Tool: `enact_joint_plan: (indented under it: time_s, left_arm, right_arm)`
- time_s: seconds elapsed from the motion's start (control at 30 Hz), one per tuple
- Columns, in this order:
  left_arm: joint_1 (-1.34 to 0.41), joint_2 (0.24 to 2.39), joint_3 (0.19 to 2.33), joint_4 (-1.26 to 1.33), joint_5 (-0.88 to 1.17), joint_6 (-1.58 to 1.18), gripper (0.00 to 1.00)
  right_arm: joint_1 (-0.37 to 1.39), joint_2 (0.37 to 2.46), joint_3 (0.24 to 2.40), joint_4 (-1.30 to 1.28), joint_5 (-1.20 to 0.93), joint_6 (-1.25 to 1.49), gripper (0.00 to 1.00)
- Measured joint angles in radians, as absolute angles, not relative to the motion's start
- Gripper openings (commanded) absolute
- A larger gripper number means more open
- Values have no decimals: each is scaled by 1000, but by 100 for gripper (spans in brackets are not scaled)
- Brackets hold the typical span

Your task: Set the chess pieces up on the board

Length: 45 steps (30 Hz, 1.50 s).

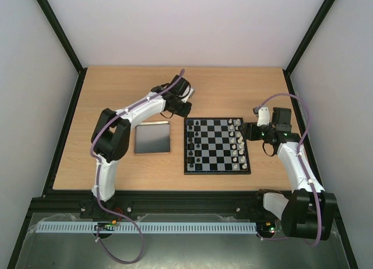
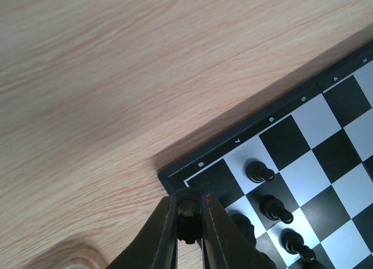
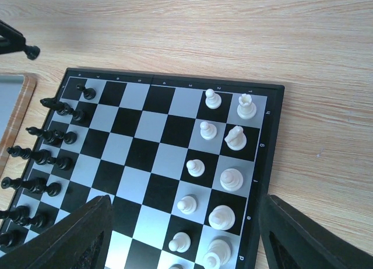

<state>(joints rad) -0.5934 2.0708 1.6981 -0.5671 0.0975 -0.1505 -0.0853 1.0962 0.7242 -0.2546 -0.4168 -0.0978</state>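
Black chess piece [image 2: 187, 227], hidden from overhead, sits clenched in the left tool [image 2: 187, 208]; the right tool [image 3: 185, 228] gapes empty.

The top view looks steeply down from the near side over the whole tabletop [image 1: 116, 88]. Both wrist views look down close at the board [image 1: 217, 145], sharing its far-left corner.

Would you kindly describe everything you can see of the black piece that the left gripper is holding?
The black piece is tiny, dark and matt-looking, perhaps plastic; its type is too small to tell. It sits pinched in the left gripper, which is shut on it, beside the corner of the board marked 8. Only that gripper appears to touch it.
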Motion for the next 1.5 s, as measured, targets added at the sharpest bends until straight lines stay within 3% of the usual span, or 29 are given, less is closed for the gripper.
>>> enact_joint_plan:
  time_s: [1.0, 1.5]
  left_arm:
    - [-641, 2178, 1687, -526, 162, -168, 6]
    - [-641, 2178, 1687, -527, 150, -181, 21]
  right_arm:
    - [-85, 1102, 724, -254, -418, -106, 69]
    - [-85, 1105, 724, -255, -419, -109, 69]
